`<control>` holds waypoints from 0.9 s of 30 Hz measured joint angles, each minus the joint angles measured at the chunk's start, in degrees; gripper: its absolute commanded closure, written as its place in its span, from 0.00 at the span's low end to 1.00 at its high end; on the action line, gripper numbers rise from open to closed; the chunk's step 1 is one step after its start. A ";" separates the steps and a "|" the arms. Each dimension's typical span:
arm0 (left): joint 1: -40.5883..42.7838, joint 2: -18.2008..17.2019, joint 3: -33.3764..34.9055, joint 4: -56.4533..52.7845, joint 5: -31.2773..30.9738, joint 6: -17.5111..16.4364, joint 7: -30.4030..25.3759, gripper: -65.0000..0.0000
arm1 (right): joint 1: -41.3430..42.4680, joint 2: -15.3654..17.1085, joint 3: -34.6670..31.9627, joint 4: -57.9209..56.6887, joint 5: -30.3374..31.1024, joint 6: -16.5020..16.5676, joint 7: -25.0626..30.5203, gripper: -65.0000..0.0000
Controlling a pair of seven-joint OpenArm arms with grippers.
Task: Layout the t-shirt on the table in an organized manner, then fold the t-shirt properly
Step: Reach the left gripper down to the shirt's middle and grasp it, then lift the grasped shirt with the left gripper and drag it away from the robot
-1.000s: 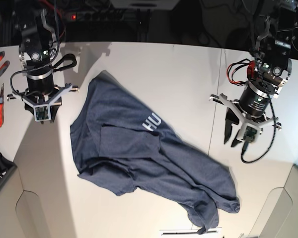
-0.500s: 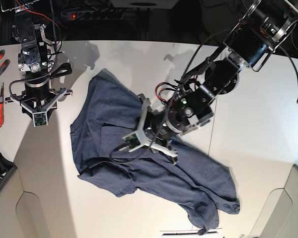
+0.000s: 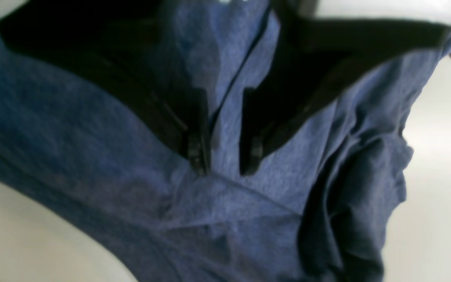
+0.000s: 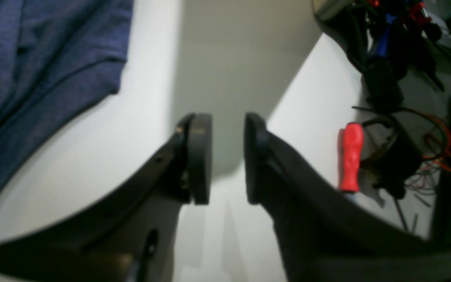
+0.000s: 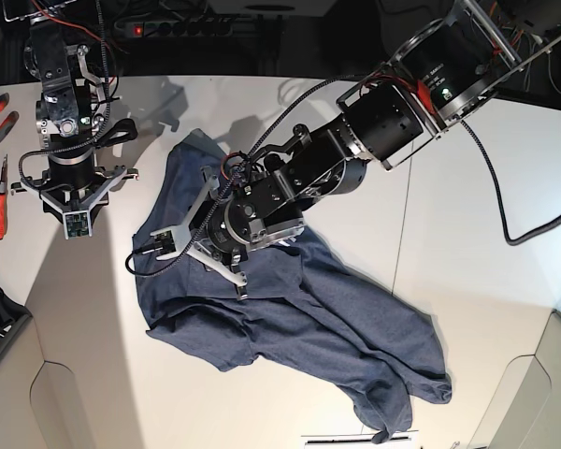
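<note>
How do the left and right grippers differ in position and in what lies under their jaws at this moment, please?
The left gripper reaches over the t-shirt, its jaws just above the blue cloth; the right gripper hangs over bare table, beside the shirt. The left arm stretches far across the table; the right arm stays near its base. Both have jaws slightly apart and hold nothing.

no readable txt, labels or nos. anywhere, t-shirt (image 5: pixel 290 309) lettering hidden under arm

White table (image 5: pixel 355 374), crumpled navy t-shirt (image 5: pixel 299 327) lying across it, red-handled screwdriver (image 4: pixel 350 156) near edge
</note>
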 measured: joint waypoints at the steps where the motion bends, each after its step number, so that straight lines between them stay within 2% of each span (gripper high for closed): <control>1: -0.24 0.48 0.00 -1.05 0.02 -0.02 -0.20 0.75 | 0.00 -0.17 0.00 0.00 0.02 0.02 0.02 0.77; 5: -0.90 1.07 0.00 -4.33 0.02 0.15 -1.20 0.75 | 0.00 -0.28 0.00 0.00 0.00 0.20 0.02 0.77; 12: -0.90 1.22 0.00 -7.89 -0.37 4.26 -3.69 0.75 | 0.00 -0.46 0.00 0.00 0.02 0.22 0.02 0.77; 17: -0.72 1.22 0.00 -7.89 -1.51 4.28 -3.69 0.75 | -0.02 -0.46 0.02 0.00 0.00 0.22 0.02 0.77; 20: -0.72 1.22 -0.04 -7.89 -2.95 2.01 -3.82 0.75 | -0.02 -0.46 0.02 0.00 0.02 0.22 0.02 0.77; 27: -0.74 1.22 -0.07 -7.89 -4.68 0.57 -3.85 0.75 | -0.02 -0.46 0.00 0.00 0.02 0.22 0.02 0.77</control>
